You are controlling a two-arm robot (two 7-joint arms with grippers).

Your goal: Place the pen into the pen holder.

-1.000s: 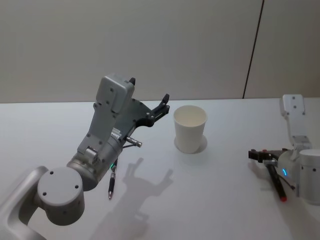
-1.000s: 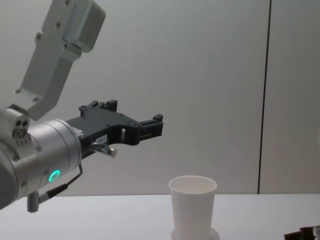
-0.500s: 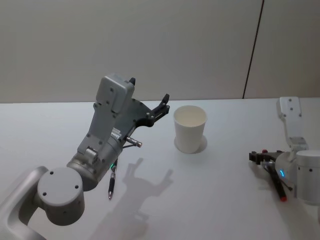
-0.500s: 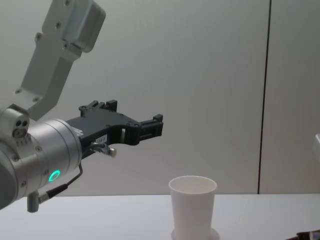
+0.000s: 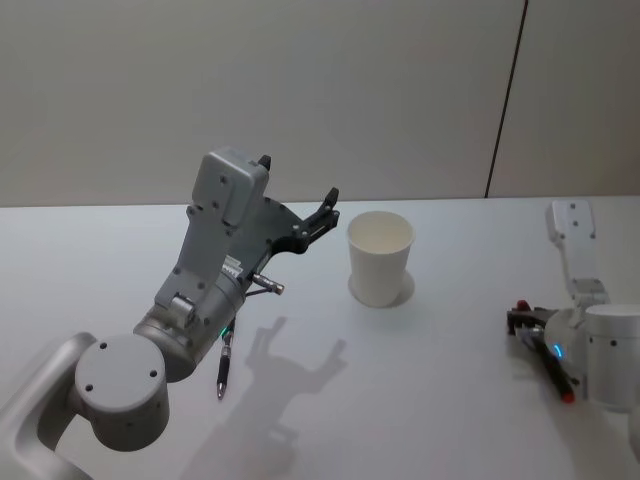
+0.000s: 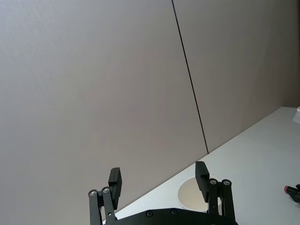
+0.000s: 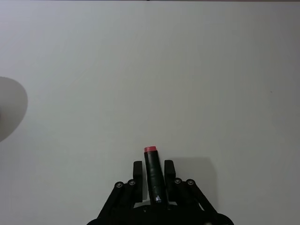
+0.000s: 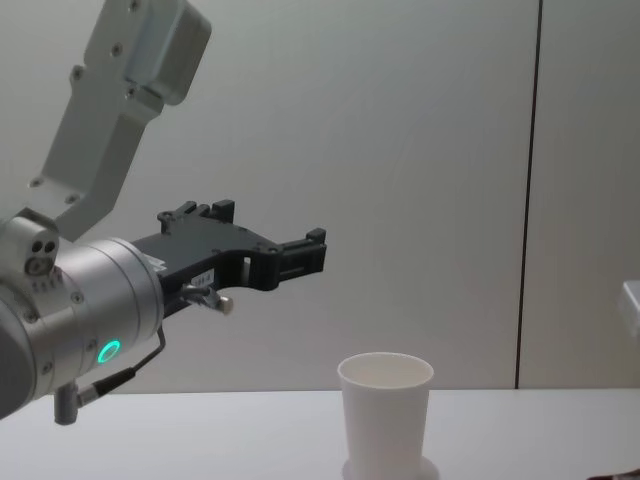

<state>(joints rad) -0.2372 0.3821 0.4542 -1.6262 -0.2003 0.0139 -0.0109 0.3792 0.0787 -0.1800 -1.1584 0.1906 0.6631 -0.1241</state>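
Over the last second you drew the right gripper [image 7: 153,165] a little back and to the right across the tabletop [image 5: 450,420], so that its dark tip sank out of the lower right corner of the chest view, while the left arm kept its pose. The right gripper's fingers [image 7: 137,168] were closed narrowly on the pen [image 7: 151,160], one on each side of the barrel. The pen was a short black stick with a pinkish-red end that poked out just past the fingertips. It sat low over the tabletop at the robot's right and cast a shadow beside the gripper; whether it touched the surface, you could not tell. It was well apart from the pen holder [image 5: 380,265], which stood upright near the middle of the tabletop. The pen holder was a plain white tapered cup with a rolled rim and a small round foot. The left gripper [image 6: 158,179] hung in the air to the left of the cup and above its rim, its fingers spread wide and gripping nothing. The tabletop was smooth and white, with soft shadows of the left arm on it. Behind it rose a pale grey-beige wall [image 5: 300,80] split by one dark vertical seam [image 5: 505,110].
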